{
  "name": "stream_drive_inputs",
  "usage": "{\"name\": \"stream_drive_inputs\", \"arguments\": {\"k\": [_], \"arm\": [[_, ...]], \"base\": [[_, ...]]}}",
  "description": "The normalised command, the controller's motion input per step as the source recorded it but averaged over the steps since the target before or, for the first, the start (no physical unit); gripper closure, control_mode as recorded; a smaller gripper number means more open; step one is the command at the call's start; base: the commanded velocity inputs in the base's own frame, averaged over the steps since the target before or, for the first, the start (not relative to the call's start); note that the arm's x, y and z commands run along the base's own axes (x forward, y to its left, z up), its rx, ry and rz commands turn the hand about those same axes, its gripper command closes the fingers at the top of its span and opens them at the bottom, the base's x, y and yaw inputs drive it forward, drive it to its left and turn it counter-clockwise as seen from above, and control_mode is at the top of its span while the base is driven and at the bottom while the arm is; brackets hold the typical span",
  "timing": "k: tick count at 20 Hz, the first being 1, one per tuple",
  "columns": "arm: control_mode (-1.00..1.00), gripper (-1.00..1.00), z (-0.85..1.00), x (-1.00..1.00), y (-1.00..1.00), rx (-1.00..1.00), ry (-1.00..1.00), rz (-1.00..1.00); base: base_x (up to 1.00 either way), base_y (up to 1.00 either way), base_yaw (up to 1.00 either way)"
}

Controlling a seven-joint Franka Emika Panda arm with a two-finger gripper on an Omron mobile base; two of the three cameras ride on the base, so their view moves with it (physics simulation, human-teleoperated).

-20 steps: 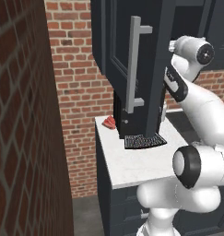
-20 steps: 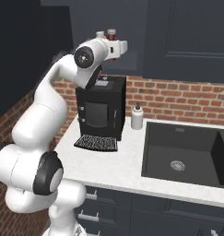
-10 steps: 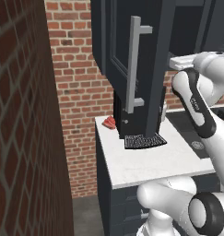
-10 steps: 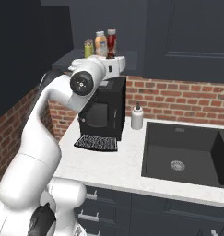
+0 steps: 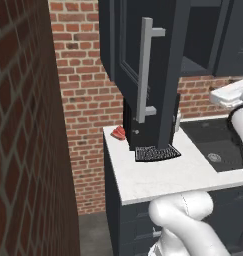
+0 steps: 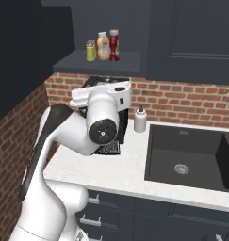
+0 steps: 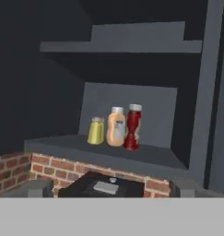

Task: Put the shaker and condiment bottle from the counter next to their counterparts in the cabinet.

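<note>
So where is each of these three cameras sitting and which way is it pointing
Left base view: behind the arm's left, facing the open cabinet door and counter; white arm links below.
Right base view: behind its right, over counter and sink; arm at left.
Hand view: on the hand, looking at the cabinet shelf.
Shared by right base and hand views: shaker, condiment bottle.

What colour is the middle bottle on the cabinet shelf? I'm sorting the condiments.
Pale orange with a whitish cap: the middle bottle, clearest in the hand view.
</note>
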Motion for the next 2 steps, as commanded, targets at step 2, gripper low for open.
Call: {"name": "stream_drive_inputs", "arguments": {"k": [2], "arm": [[-1.0, -1.0, -0.65, -1.0, -0.43, -0.02, 0.0, 0.41]], "base": [[0.0, 0.0, 0.0]]}}
